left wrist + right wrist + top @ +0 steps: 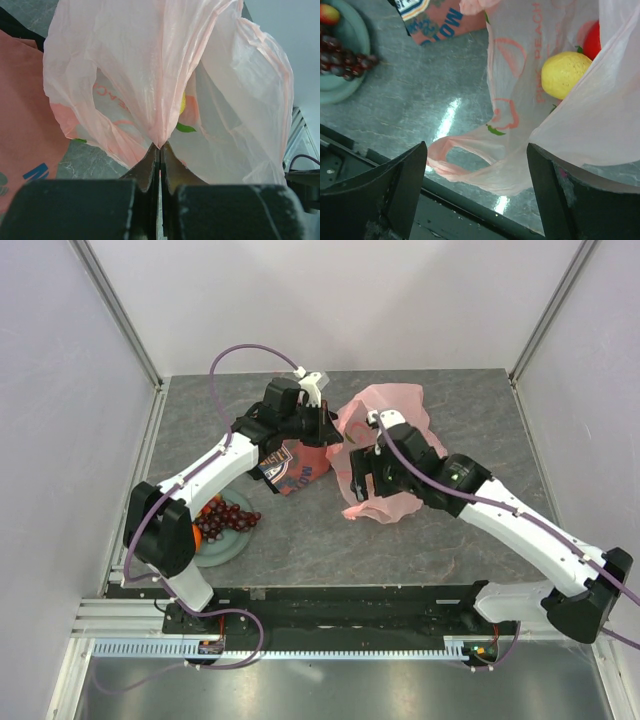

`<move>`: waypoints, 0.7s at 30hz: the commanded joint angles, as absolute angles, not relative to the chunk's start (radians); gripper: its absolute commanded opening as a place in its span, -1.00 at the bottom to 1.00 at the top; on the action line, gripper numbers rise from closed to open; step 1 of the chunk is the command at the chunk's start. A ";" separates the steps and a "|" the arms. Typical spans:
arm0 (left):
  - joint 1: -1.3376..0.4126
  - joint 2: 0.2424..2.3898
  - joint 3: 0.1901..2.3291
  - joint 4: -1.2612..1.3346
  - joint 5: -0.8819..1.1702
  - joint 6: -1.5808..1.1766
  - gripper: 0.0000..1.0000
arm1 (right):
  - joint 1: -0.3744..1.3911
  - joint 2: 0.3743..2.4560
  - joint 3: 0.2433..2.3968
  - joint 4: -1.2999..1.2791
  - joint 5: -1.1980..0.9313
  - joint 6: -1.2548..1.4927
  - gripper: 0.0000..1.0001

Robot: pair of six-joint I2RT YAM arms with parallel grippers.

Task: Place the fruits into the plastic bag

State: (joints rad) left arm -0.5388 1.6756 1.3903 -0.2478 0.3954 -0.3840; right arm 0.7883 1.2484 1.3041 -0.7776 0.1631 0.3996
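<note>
The left arm stretches from its base at the near edge diagonally toward the middle of the far edge. The left gripper (160,150) has its fingers pressed together on a gathered fold of the thin, crinkly translucent pink plastic bag (392,420), holding that edge lifted. The bag sits around the table's centre, a little toward the far edge, between the two wrists. The right arm runs from the near-right corner, elbow bent, to the bag's near side. The right gripper (476,150) points downward with its fingers spread wide and clamped on nothing, and one handle loop (439,165) of the bag lies on the table below the gap. Inside the bag, a yellow lemon-like fruit (565,73) and a red apple (594,41) lie side by side. Near the left edge, toward the near-left corner, a round pale green plate (215,552) carries a bunch of dark purple grapes (232,517) and an orange (198,534). A folded red printed cloth (300,468) lies just beside the bag, under the left wrist.
</note>
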 commanded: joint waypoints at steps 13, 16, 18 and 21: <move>-0.534 1.646 1.393 -0.247 0.451 -0.385 -0.97 | 1.025 1.400 1.417 -1.103 0.686 0.753 0.72; -0.529 1.652 1.397 -0.248 0.451 -0.382 -0.97 | 1.032 1.411 1.408 -1.182 0.712 0.808 0.70; -0.528 1.654 1.402 -0.249 0.449 -0.382 -0.97 | 1.032 1.413 1.396 -1.207 0.736 0.834 0.68; -0.526 1.657 1.410 -0.247 0.446 -0.380 -0.97 | 1.032 1.413 1.378 -1.235 0.746 0.848 0.61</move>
State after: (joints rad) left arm -0.5331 1.6752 1.3884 -0.2527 0.4290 -0.3855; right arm 1.0260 1.4078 1.3754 -1.1473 0.6781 0.7784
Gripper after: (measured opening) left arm 0.023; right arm 0.828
